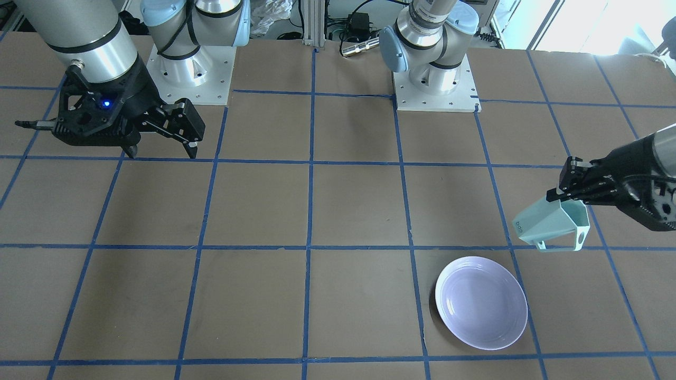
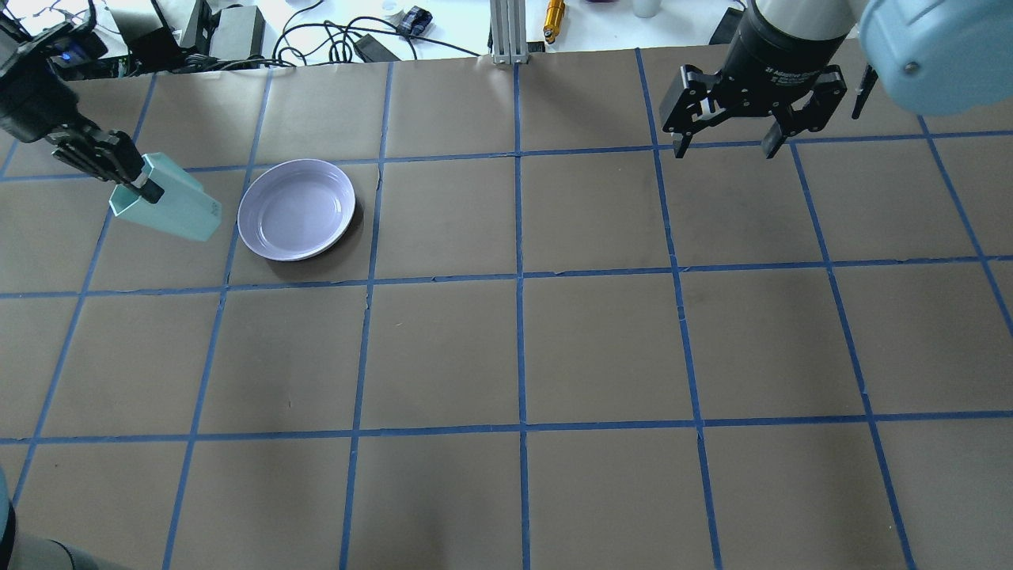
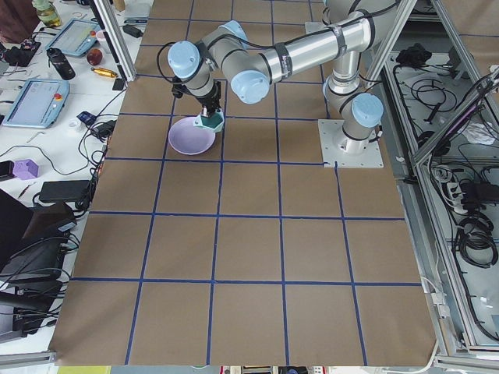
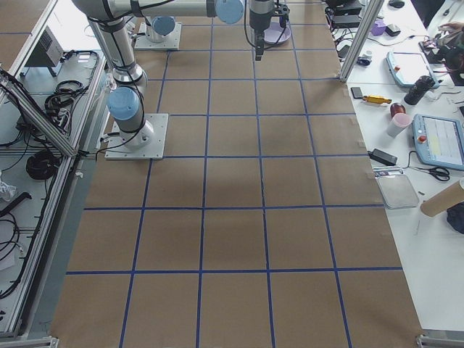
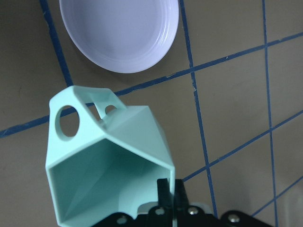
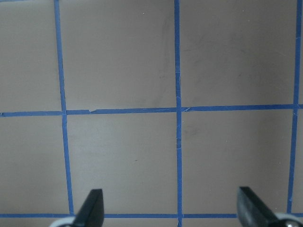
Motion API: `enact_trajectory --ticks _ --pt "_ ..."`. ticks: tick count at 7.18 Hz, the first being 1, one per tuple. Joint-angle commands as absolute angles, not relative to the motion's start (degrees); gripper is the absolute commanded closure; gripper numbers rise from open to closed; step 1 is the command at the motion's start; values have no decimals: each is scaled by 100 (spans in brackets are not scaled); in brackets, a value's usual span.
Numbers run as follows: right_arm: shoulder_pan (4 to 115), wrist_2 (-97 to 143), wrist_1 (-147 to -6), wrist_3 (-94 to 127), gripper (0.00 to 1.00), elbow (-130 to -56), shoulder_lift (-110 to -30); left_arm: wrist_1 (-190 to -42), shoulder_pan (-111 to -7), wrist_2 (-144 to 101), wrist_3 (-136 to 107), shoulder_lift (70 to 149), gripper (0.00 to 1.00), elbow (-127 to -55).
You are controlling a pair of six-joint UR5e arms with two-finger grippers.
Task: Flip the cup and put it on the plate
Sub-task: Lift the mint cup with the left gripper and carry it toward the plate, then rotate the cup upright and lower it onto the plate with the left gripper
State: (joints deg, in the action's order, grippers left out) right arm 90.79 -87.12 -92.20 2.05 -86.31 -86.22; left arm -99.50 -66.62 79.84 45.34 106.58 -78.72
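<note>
The mint-green faceted cup (image 1: 554, 224) hangs tilted on its side in the air, held by its rim wall in my left gripper (image 1: 567, 196), which is shut on it. It also shows in the overhead view (image 2: 170, 207) and in the left wrist view (image 5: 109, 161), where its mouth faces the camera and its handle points to the plate. The lavender plate (image 1: 480, 302) lies empty on the table beside and below the cup; it also shows in the overhead view (image 2: 297, 208) and the left wrist view (image 5: 120, 33). My right gripper (image 2: 726, 146) is open and empty, far off.
The table is brown with a grid of blue tape (image 2: 518, 277). The two arm bases (image 1: 435, 79) stand at the robot's edge. Cables and small tools (image 2: 348, 36) lie beyond the far edge in the overhead view.
</note>
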Motion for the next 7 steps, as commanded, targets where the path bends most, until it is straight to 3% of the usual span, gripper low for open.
enact_trajectory --ticks 1,4,7 --pt "9079 -8710 -9220 211 0 -8631 -8622 -9012 -7528 8674 4333 10915 100 -7875" --pt "9079 -8710 -9220 211 0 -8631 -8622 -8342 -8110 9488 4087 11687 100 -7840" --pt "9079 -8710 -9220 211 0 -8631 -8622 -8140 -8402 9642 3964 11970 100 -7857"
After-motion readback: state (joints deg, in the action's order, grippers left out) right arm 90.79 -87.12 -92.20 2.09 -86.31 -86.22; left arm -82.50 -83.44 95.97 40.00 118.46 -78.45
